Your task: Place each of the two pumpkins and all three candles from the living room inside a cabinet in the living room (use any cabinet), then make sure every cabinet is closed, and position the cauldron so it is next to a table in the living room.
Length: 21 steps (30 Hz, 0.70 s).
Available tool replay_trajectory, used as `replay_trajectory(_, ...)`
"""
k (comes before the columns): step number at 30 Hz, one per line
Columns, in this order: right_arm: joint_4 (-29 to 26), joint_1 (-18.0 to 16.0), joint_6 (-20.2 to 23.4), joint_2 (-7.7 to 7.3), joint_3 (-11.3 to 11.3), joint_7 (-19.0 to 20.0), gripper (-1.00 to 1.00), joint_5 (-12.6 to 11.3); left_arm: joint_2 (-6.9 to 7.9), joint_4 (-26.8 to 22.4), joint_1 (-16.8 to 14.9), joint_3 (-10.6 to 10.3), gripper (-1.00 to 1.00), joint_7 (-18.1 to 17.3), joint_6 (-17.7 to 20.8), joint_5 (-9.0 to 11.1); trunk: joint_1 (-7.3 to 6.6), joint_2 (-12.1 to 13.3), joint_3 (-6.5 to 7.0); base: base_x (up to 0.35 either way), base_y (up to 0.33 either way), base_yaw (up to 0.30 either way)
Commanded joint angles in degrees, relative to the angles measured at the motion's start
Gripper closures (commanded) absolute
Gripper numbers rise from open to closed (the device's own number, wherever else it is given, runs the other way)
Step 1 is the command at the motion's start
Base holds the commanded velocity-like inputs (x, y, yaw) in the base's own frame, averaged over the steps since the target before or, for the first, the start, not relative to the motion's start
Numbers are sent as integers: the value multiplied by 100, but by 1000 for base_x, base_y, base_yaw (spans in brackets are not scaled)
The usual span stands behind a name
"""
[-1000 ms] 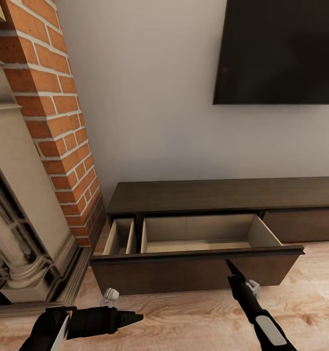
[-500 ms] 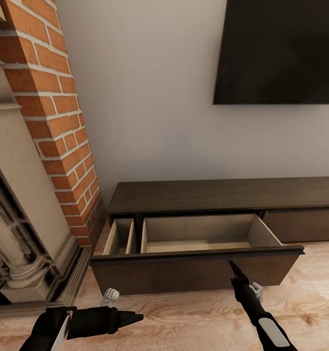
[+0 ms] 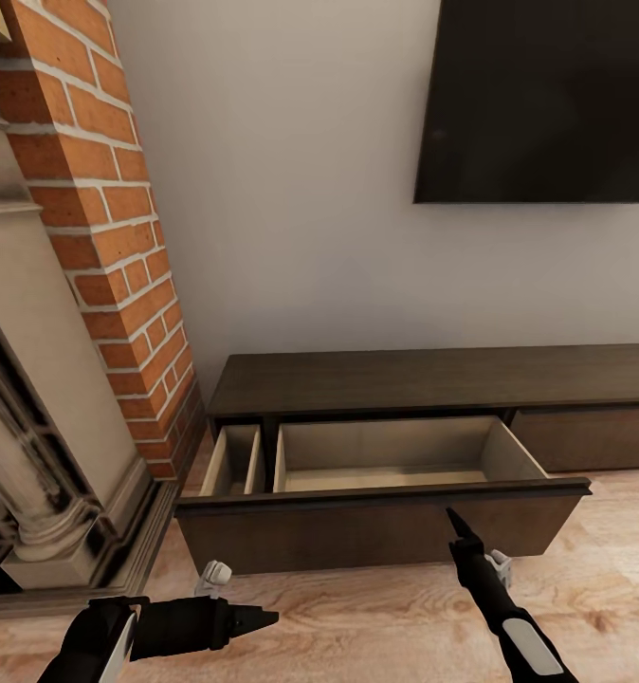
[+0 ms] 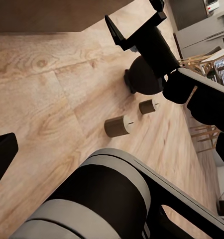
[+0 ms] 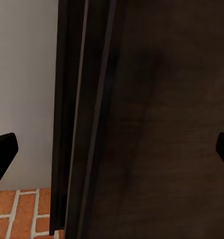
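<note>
The long dark brown cabinet (image 3: 424, 379) stands against the wall with a wide drawer (image 3: 376, 526) pulled out; its pale interior holds nothing. My right gripper (image 3: 452, 520) is open, its fingertips just in front of the drawer's dark front (image 5: 157, 124). My left gripper (image 3: 263, 617) hovers low over the floor at the left, pointing right, and is open and holds nothing. In the left wrist view two brown candles (image 4: 117, 126) (image 4: 148, 106) lie on the wood floor. The round black cauldron (image 4: 139, 79) stands just behind them, partly covered by my right arm. The pumpkins and the table are out of view.
A brick chimney (image 3: 111, 237) and a stone fireplace surround (image 3: 35, 455) flank the cabinet's left end. A black TV (image 3: 547, 95) hangs on the wall above. A second, shut cabinet front (image 3: 585, 436) lies to the right. Wood floor (image 3: 357, 617) runs in front.
My right gripper has drifted slightly right and down along the drawer front. The left arm, the drawer and the camera have not moved.
</note>
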Motion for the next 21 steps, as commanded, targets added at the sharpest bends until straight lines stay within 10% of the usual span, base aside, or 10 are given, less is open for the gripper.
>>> replay_trajectory(1, 2, -3, 58, 3, -15, 19, -100, -60, 1, 0, -3, 1, -100, -6, 55, 21, -1, -2, -5, 0, 0, 0)
replay_trajectory(21, 0, -3, 57, 2, -10, 20, -100, -58, 6, -6, 0, 1, -100, -14, 55, 35, -1, -2, -5, 0, 0, 0)
